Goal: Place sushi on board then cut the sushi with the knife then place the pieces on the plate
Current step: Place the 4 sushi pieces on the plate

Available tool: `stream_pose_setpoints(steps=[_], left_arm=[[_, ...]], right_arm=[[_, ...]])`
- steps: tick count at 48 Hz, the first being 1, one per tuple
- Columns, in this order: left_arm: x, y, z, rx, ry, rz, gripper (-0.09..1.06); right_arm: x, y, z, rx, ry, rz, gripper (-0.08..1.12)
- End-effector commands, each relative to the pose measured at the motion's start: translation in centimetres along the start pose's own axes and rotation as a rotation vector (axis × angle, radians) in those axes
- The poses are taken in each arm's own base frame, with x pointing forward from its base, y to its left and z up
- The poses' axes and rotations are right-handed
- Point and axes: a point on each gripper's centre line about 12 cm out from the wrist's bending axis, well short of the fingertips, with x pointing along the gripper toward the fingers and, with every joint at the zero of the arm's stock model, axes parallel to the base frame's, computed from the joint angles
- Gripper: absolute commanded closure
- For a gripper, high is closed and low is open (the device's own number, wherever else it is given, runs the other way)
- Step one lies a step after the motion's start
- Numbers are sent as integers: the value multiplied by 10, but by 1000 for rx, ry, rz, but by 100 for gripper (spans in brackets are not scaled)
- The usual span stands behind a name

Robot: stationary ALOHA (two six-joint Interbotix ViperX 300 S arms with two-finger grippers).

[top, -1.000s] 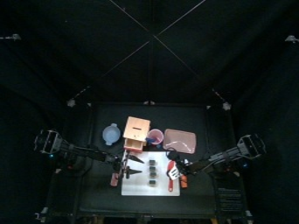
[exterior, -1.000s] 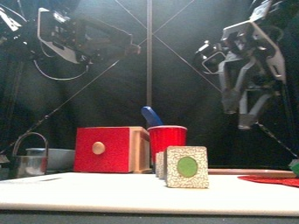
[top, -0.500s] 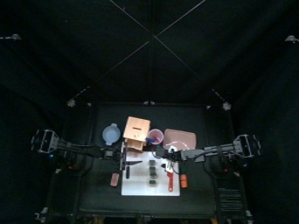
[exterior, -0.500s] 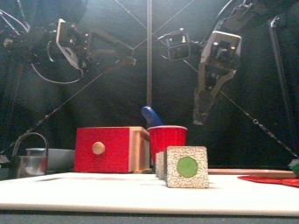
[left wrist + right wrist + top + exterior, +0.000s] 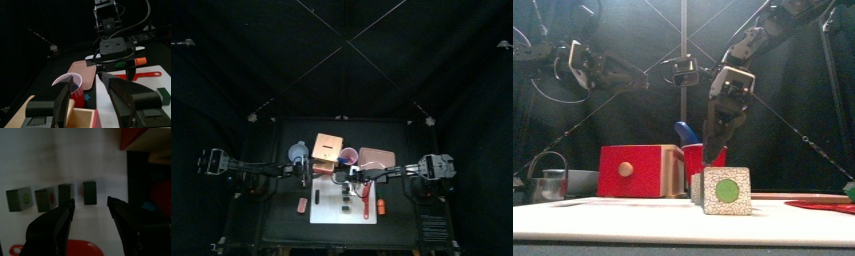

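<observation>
Several dark green sushi pieces [image 5: 65, 194] stand in a row on the white board [image 5: 342, 216], apart from each other. From the front the nearest piece [image 5: 724, 190] hides the others. A red knife [image 5: 151, 75] lies on the board's right side. The red cup [image 5: 704, 160] holds a blue knife [image 5: 687, 133]. The pink plate [image 5: 378, 158] sits behind the board on the right. My right gripper [image 5: 90, 203] hangs open above the sushi row, near the cup, holding nothing. My left gripper [image 5: 90, 92] is open and raised over the wooden box [image 5: 331, 152].
The wooden box has a red drawer front [image 5: 633, 171]. A blue-grey bowl [image 5: 297, 153] sits left of the box. A metal pail [image 5: 551, 184] stands at the far left. Small orange toys [image 5: 302, 204] lie at both sides of the board.
The right arm has stretched inward toward the middle. The right gripper has swung left and down over the board, close to the cup. The left gripper has drawn back to the left.
</observation>
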Motion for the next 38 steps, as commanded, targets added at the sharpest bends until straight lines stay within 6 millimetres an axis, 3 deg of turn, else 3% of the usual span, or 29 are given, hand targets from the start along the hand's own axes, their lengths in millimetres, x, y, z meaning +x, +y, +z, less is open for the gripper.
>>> stream_pose_setpoints(steps=[1, 26, 31, 38], left_arm=[[-4, 4, 7, -3, -30, 16, 11], [-26, 10, -5, -64, 5, 74, 11], [-27, 10, -5, -64, 6, 73, 11], [-28, 10, -7, -63, 11, 72, 11]], right_arm=[[-4, -6, 12, 12, -51, -6, 17], [12, -3, 5, 24, -21, 6, 19], [17, -2, 3, 34, -8, 8, 26], [20, -2, 2, 53, -6, 12, 45]])
